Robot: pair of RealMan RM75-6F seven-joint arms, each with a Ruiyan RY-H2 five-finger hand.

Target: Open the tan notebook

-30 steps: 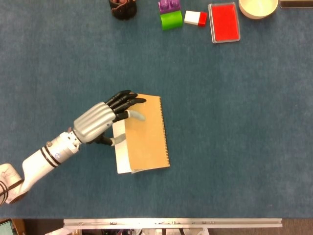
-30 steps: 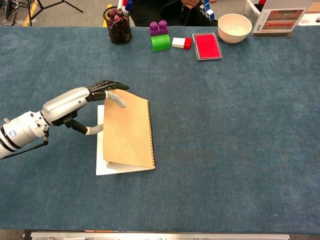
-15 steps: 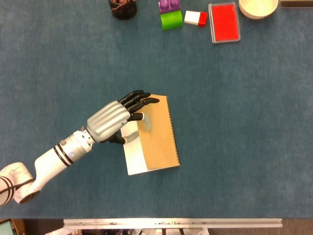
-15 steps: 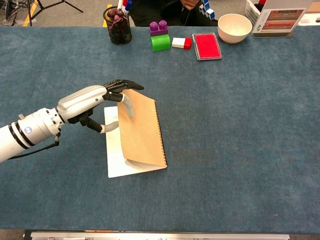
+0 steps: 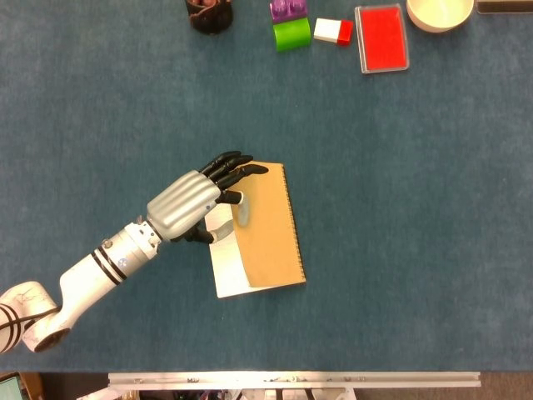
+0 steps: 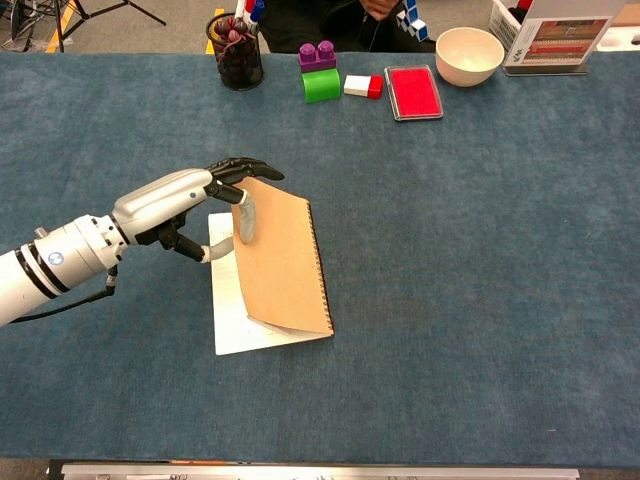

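Observation:
The tan notebook (image 5: 266, 229) (image 6: 285, 265) lies near the table's middle, spiral binding on its right edge. Its tan cover is lifted at the left edge, showing white pages (image 5: 223, 268) (image 6: 232, 310) underneath. My left hand (image 5: 196, 200) (image 6: 190, 195) holds the cover's upper left edge: black fingers lie over the top and a pale-tipped finger presses the cover's face. The cover slopes up from the spiral toward my hand. My right hand is not visible in either view.
Along the far edge stand a dark pen cup (image 6: 237, 55), a green and purple block (image 6: 320, 72), a red and white block (image 6: 362, 86), a red flat case (image 6: 413, 92), a cream bowl (image 6: 470, 55) and a printed card stand (image 6: 555, 40).
Over the second the notebook slid right with my left hand, and the cover's left edge rose further. In the last half second the hand barely moved; the pale-tipped finger shifted on the cover.

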